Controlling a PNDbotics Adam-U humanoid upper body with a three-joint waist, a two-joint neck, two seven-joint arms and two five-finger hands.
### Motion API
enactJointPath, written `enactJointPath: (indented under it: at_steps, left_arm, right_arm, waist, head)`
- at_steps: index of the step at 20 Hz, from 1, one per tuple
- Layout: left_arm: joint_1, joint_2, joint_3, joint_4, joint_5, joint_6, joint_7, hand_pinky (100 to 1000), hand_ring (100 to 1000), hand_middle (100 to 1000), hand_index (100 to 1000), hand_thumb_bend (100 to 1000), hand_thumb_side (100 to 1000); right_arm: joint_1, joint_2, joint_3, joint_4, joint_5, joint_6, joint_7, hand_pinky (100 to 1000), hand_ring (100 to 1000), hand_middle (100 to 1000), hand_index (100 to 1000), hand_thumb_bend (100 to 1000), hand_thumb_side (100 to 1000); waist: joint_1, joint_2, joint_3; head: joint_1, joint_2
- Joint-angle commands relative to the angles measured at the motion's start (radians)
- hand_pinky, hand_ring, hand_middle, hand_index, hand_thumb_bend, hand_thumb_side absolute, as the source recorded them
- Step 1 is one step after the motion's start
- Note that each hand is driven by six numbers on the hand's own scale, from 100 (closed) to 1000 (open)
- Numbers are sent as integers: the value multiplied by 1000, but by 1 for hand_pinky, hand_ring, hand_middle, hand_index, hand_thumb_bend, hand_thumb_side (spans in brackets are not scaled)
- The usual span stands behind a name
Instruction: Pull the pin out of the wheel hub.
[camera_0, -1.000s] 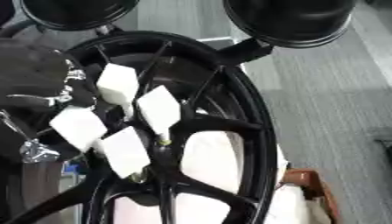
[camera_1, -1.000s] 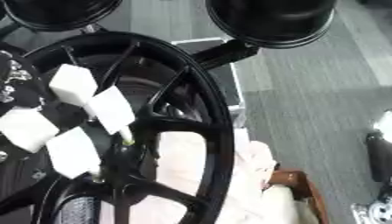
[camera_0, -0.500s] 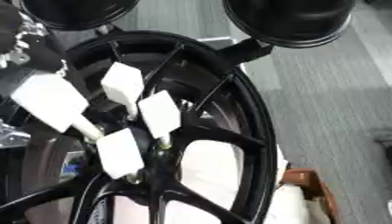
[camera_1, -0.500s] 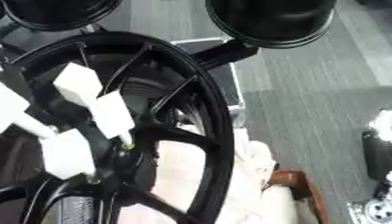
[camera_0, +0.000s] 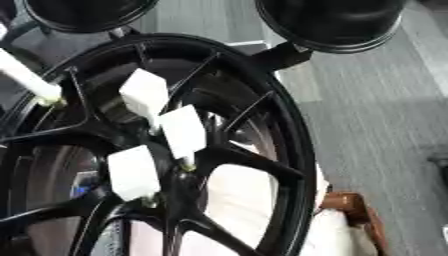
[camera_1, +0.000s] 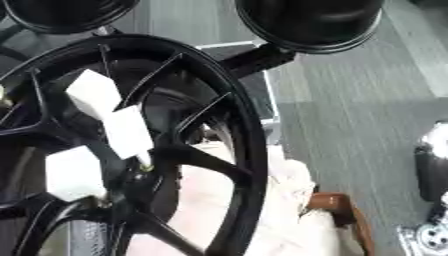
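- Three white pins (camera_0: 185, 131) stood in the black wheel's (camera_0: 289, 150) hub.
- A fourth pin (camera_0: 26, 77) was held in my left hand, upper left.
- The left was lifting that pin; the right hand's state couldn't be told.

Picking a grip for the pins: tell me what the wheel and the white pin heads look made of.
Wheel: likely painted or coated metal, gloss black with soft reflections along the rim. Pin heads: matte white blocks, probably plastic, flat-faced and without shine; their thin shafts look metallic, but I cannot be sure.
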Motion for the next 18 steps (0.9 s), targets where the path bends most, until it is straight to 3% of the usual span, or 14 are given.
enactJointPath:
  at_steps: [1, 7, 8, 9, 11, 12, 13, 14, 15, 18]
  left_arm:
    - [0, 57, 60, 95, 13, 31, 114, 581, 450, 250, 413, 100, 248]
    - [32, 76, 103, 252, -144, 37, 301, 597, 475, 299, 484, 100, 250]
    - [37, 75, 104, 271, -166, 36, 320, 600, 481, 308, 491, 100, 168]
    - [41, 75, 104, 289, -188, 36, 334, 611, 494, 327, 508, 100, 248]
    - [48, 73, 99, 317, -226, 27, 339, 667, 555, 422, 587, 100, 246]
    - [50, 71, 97, 327, -241, 19, 328, 724, 627, 527, 695, 100, 244]
    - [55, 69, 92, 332, -253, 5, 303, 810, 766, 693, 851, 100, 245]
    - [58, 68, 90, 335, -265, -13, 268, 810, 766, 693, 851, 100, 245]
    - [59, 66, 90, 336, -272, -33, 236, 899, 863, 807, 909, 100, 246]
    - [59, 63, 94, 336, -284, -84, 166, 946, 920, 858, 935, 100, 247]
  right_arm:
    - [2, -17, -12, -12, 10, -9, 0, 809, 759, 631, 789, 100, 314]
    - [2, -16, -15, -12, 10, -9, 0, 808, 758, 631, 788, 100, 314]
    - [2, -16, -15, -12, 9, -9, 0, 808, 758, 630, 788, 100, 318]
    - [2, -16, -16, -12, 10, -10, 0, 808, 758, 630, 788, 100, 314]
    - [1, -15, -17, -12, 9, -10, 0, 808, 758, 630, 788, 100, 314]
    - [1, -14, -17, -12, 8, -10, 0, 808, 758, 630, 788, 100, 315]
    - [1, -13, -17, -12, 8, -10, 0, 808, 757, 629, 788, 100, 315]
    - [0, -13, -17, -12, 7, -10, 0, 808, 757, 629, 788, 100, 315]
    - [0, -13, -17, -12, 7, -10, 0, 808, 757, 629, 788, 100, 315]
    - [0, -13, -16, -12, 6, -10, 0, 807, 757, 629, 788, 100, 315]
  waist:
    - [0, -26, 5]
    - [0, -25, 9]
    - [0, -24, 8]
    - [0, -24, 7]
    - [-1, -23, 6]
    - [-1, -23, 6]
    - [-1, -22, 5]
    - [-2, -22, 6]
    - [-2, -22, 6]
    - [-2, -22, 6]
  head:
    - [-3, -2]
    - [-4, -7]
    - [-4, -8]
    - [-3, -9]
    - [-2, -10]
    - [-1, -11]
    - [-1, -12]
    - [-1, -12]
    - [-1, -13]
    - [-2, -13]
